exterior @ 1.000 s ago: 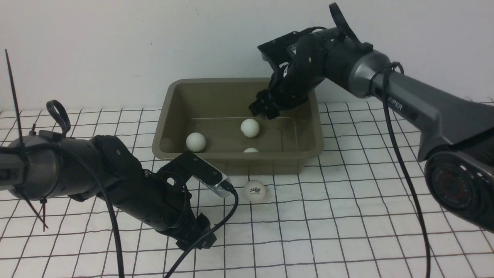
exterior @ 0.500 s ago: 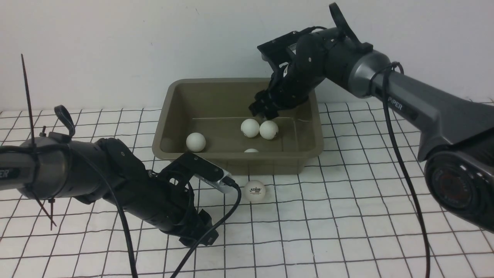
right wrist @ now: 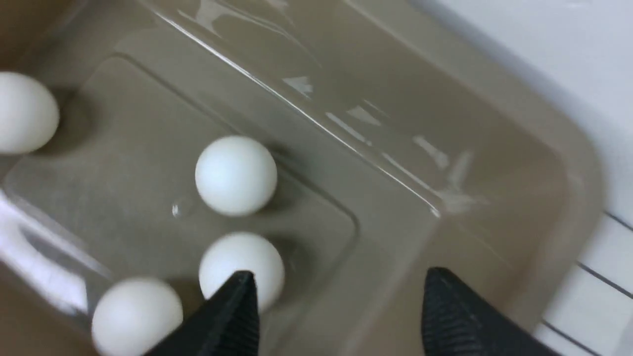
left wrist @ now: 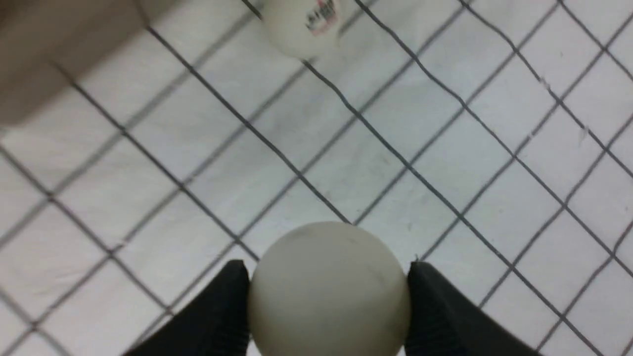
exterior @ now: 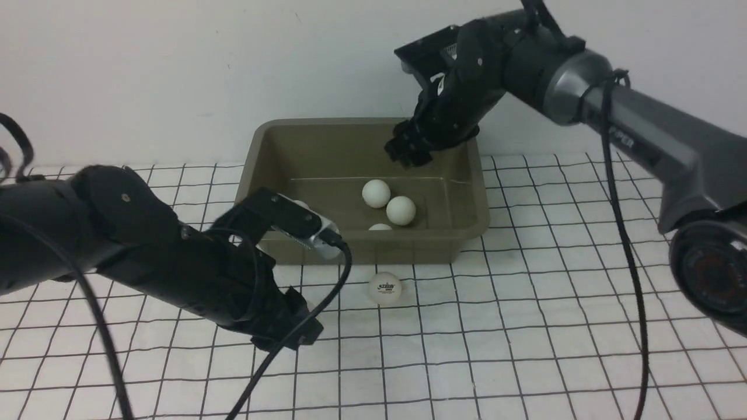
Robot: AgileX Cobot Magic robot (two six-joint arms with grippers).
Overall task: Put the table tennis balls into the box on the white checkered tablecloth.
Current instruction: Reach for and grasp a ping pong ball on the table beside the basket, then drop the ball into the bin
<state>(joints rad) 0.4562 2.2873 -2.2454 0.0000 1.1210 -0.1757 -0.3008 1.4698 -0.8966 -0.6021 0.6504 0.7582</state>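
The olive-brown box stands on the white checkered tablecloth. Several table tennis balls lie in it, among them one close beside another; the right wrist view shows them as a ball and its neighbour. One logo ball rests on the cloth just in front of the box, also seen as the logo ball. My left gripper is shut on a plain ball, low over the cloth; the left gripper sits front-left of the box. My right gripper hangs open and empty above the box's back right, shown as the right gripper.
A plain white wall rises right behind the box. The left arm's cable trails over the cloth toward the near edge. The left wrist camera covers part of the box's front-left wall and a ball behind it.
A ball dropped from the right gripper into the box and rolled beside another; that gripper then rose. The left jaws narrowed onto a ball and the left arm shifted up.
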